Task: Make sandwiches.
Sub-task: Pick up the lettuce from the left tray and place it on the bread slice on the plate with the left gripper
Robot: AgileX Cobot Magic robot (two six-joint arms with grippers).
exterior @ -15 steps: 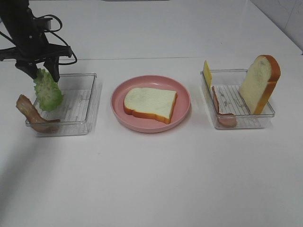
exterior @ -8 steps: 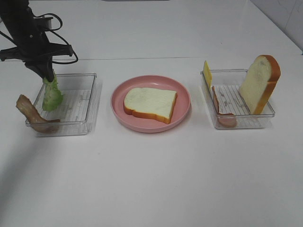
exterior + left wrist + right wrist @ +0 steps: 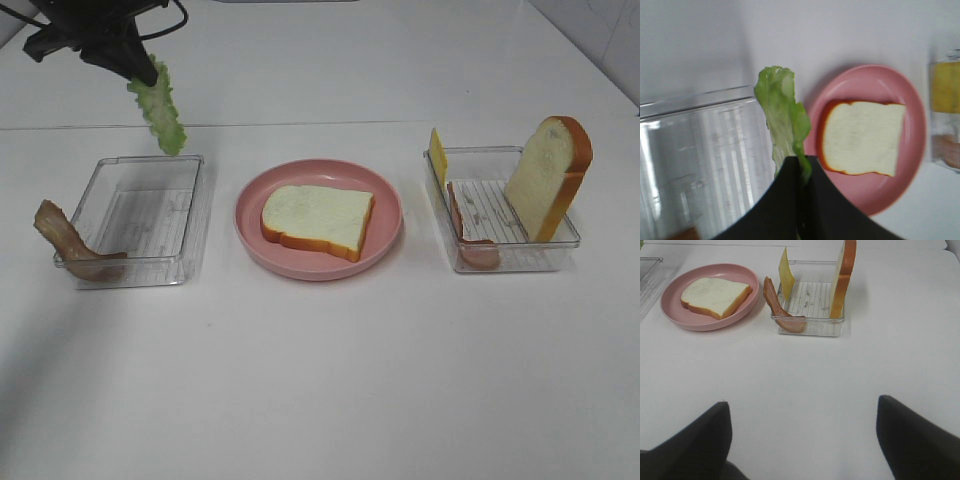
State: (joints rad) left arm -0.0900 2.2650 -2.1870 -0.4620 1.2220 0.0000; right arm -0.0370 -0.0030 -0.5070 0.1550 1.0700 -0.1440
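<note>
Left gripper (image 3: 135, 68): jaws closed on the upper end of the frilly green lettuce leaf (image 3: 158, 108); raised at the far left of the scene, above the far edge of the clear plastic left tray (image 3: 190, 215)
Right gripper (image 3: 802, 435): jaws spread wide, holding nothing; hovers near the front edge of the white table (image 3: 330, 380), well apart from every item
Lettuce axis: long axis hangs downward from the jaws, tilted slightly toward the right; free end loose
Key relation: flat white bread slice with orange-brown crust (image 3: 318, 220) lies on the round pink plate (image 3: 385, 215), to the right of and nearer than the held leaf; the left arm is the closer arm
Judged next move: carry right and lower the leaf flat across the slice
Remaining stock: brown wavy bacon strip (image 3: 70, 245) draped over the left tray's near-left corner; clear plastic right tray (image 3: 500, 255) holds an upright bread slice (image 3: 548, 175), a thin yellow cheese square (image 3: 437, 155) and a pink ham strip (image 3: 470, 240)
Textures: leaf crinkled and limp; bread smooth and firm-looking; trays ribbed and glossy
</note>
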